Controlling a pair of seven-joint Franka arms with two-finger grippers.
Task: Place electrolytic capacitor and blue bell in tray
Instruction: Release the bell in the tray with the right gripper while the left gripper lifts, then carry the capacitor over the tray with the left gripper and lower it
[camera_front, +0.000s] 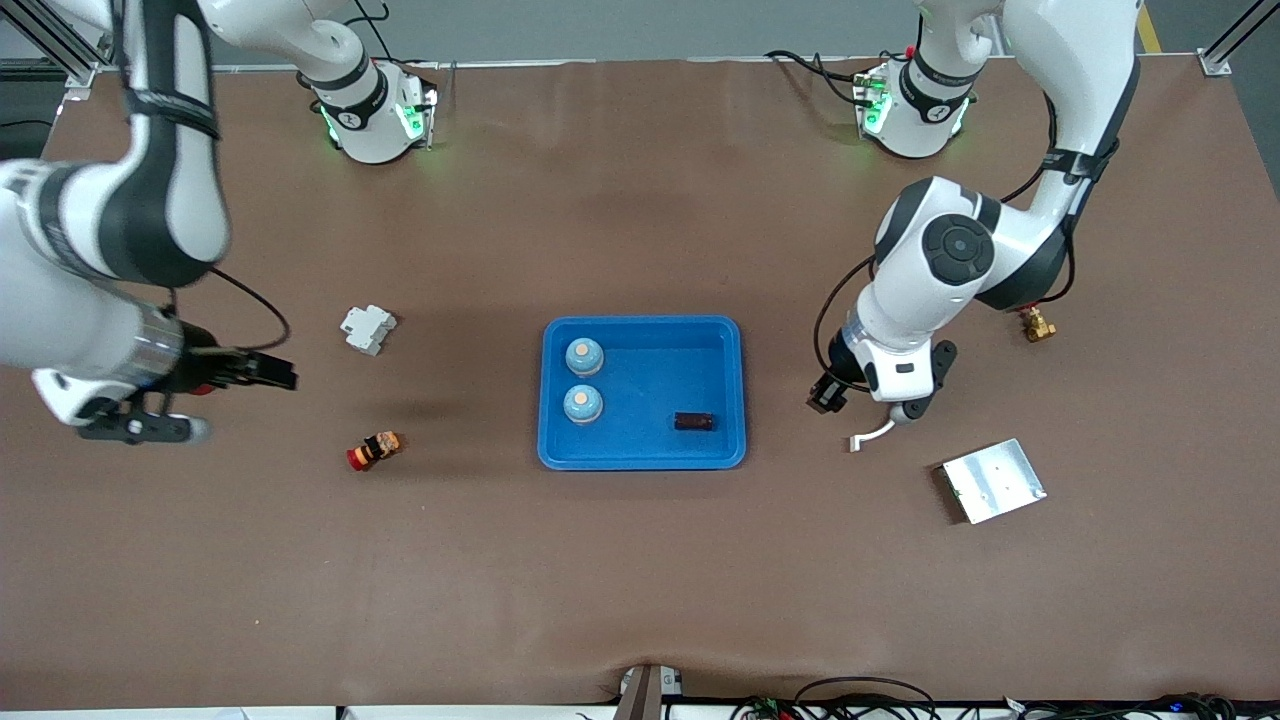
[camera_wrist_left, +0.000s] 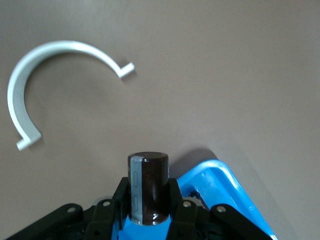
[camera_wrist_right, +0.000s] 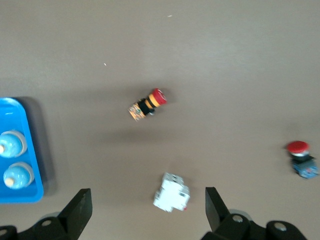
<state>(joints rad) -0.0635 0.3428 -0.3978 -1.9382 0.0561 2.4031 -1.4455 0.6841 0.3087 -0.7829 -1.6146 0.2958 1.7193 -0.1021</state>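
Capacitor (camera_wrist_left: 148, 187) clamped in left gripper (camera_wrist_left: 148, 210), by tray's (camera_front: 640, 455) three-o'clock edge.
Two blue bells (camera_front: 584, 356) and one capacitor already inside; right gripper (camera_wrist_right: 148, 209) is moving, wide open, empty.

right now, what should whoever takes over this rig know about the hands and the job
Left hand: shut on a dark capacitor, held up beside the blue tray's edge at the left arm's end, near a white curved clip on the table.
Right hand: open, holding nothing, up over the table at the right arm's end, above a white breaker.
In the tray: two blue bells side by side and another dark capacitor.
Left: set the held capacitor down in the tray and let go.
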